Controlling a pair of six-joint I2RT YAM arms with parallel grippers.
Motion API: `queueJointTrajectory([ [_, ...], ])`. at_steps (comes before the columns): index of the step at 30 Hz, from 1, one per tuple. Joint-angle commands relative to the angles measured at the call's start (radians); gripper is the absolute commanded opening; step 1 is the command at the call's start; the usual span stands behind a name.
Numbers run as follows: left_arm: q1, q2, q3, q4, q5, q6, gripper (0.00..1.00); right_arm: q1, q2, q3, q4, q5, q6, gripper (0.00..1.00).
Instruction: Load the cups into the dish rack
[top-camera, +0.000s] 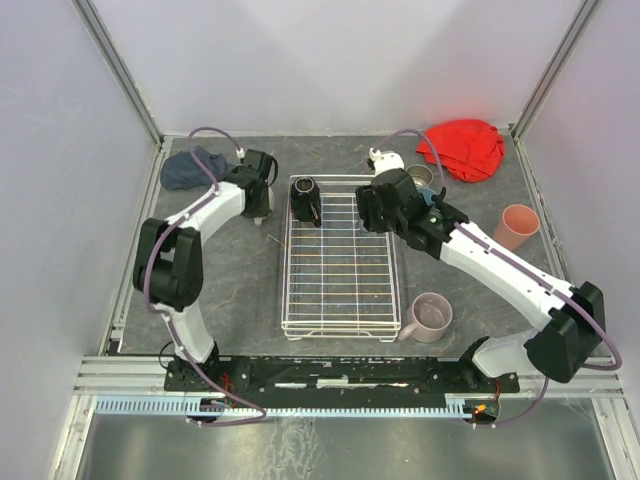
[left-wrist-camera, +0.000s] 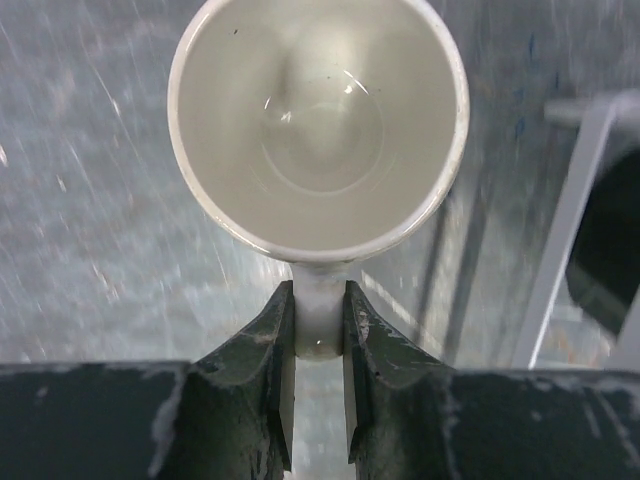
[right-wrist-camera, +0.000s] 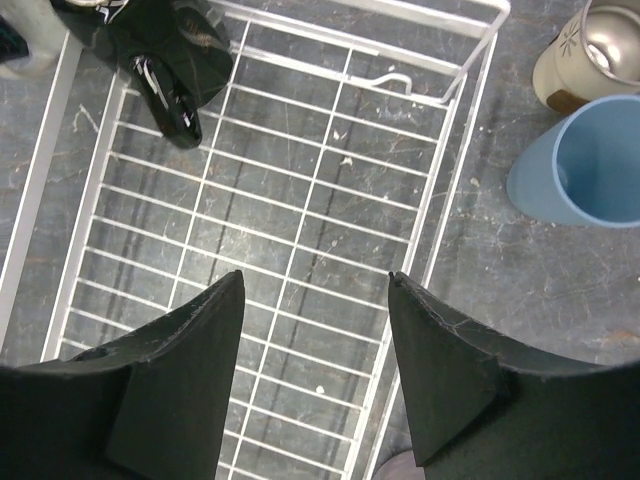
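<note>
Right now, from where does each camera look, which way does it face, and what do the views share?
Top external: above and behind the arms, facing down on the table; both arms show.
Left wrist: faces down into the cream mug; the left gripper is shut on its handle.
Right wrist: faces down on the dish rack; the right gripper shows open.
Shared: top external and right wrist both show the black mug in the dish rack.
</note>
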Motion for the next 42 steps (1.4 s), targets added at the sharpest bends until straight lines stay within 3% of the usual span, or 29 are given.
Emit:
queueJointTrajectory([
  [1,-0.048,-0.177,-0.155,0.021,-0.027,-0.097,0.03,0.03,-0.088,-0.045,0.003,0.008,0.025,0.67],
  [6,-0.072,-0.289,-0.29,0.041,-0.025,-0.148,0.05,0.048,-0.142,-0.09,0.001,0.016,0.041,0.67],
  [16,-0.102,-0.356,-0.393,0.061,-0.038,-0.183,0.11,0.083,-0.178,-0.111,-0.008,0.043,0.061,0.67],
  [28,-0.108,-0.381,-0.429,0.067,-0.015,-0.194,0.49,0.109,-0.162,-0.1,-0.002,0.062,0.063,0.68],
  [42,-0.104,-0.537,-0.278,-0.117,-0.018,-0.145,0.52,0.131,-0.161,-0.108,0.019,0.064,0.069,0.67],
])
